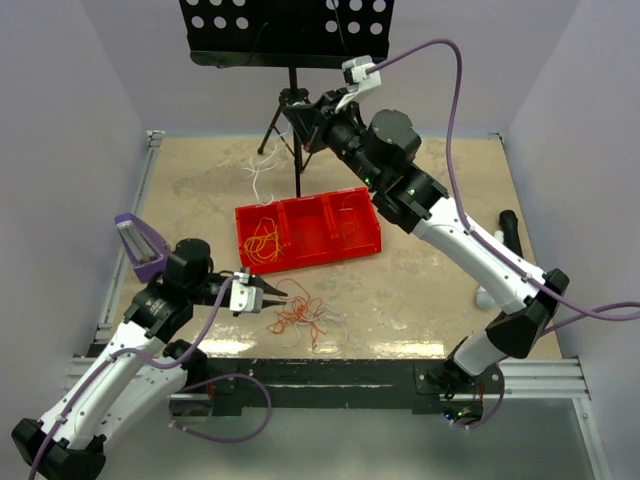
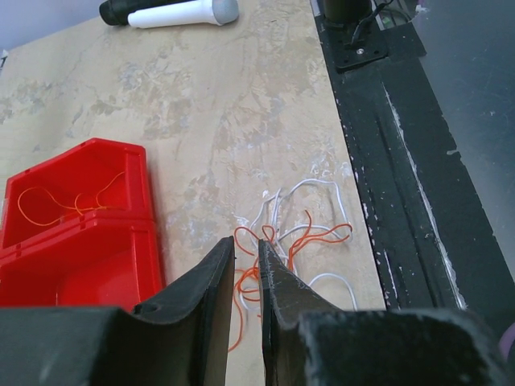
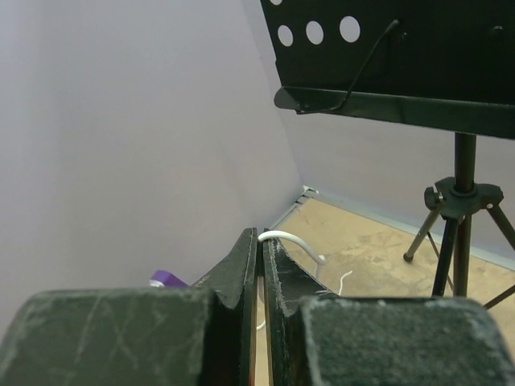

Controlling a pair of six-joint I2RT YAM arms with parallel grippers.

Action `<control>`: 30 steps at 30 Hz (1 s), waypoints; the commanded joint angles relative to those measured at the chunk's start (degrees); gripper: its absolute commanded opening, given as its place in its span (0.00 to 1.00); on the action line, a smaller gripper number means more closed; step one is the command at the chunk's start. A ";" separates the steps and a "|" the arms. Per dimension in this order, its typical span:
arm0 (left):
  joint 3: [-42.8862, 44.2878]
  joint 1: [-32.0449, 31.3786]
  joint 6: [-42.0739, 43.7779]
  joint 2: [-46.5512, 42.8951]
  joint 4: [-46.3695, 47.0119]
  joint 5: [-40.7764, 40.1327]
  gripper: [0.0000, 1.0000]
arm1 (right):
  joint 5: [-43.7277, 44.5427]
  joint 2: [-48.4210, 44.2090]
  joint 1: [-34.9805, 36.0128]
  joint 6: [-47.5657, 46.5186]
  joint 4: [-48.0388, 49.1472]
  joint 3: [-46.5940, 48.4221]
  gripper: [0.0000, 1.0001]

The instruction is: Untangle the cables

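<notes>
A clump of orange and white cables [image 1: 300, 320] lies on the table near the front edge; it also shows in the left wrist view [image 2: 299, 235]. My left gripper [image 1: 278, 292] is held well above the table, short of the clump, its jaws a narrow gap apart with nothing between them [image 2: 247, 244]. My right gripper [image 1: 295, 113] is raised high at the back by the music stand, shut on a white cable [image 3: 288, 239] that arches out of its tips [image 3: 260, 234]. More white strands [image 1: 262, 182] lie below it. Orange cables [image 1: 263, 245] lie in the red tray [image 1: 312, 207].
A black music stand on a tripod [image 1: 292, 95] stands at the back centre, close to my right gripper. The red tray [image 2: 121, 241] has three compartments. A white and black cylinder [image 2: 181, 11] lies at the table's right side. A black rail [image 2: 402, 161] runs along the front edge.
</notes>
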 commanded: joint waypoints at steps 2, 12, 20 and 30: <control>2.16 1.37 0.00 -1.00 1.20 -0.02 0.22 | -2.53 1.21 -1.74 2.57 5.45 -3.12 0.00; 1.72 2.43 0.61 -2.14 1.56 -1.69 0.20 | -4.91 2.00 -5.96 5.56 9.24 -10.24 0.00; 0.93 2.69 -0.44 -2.50 2.70 -1.43 0.19 | -4.99 2.09 -6.84 5.65 9.06 -10.77 0.00; 1.37 2.78 -0.62 -2.50 2.87 -1.78 0.19 | 2.29 4.73 -7.01 5.03 5.81 -15.77 0.00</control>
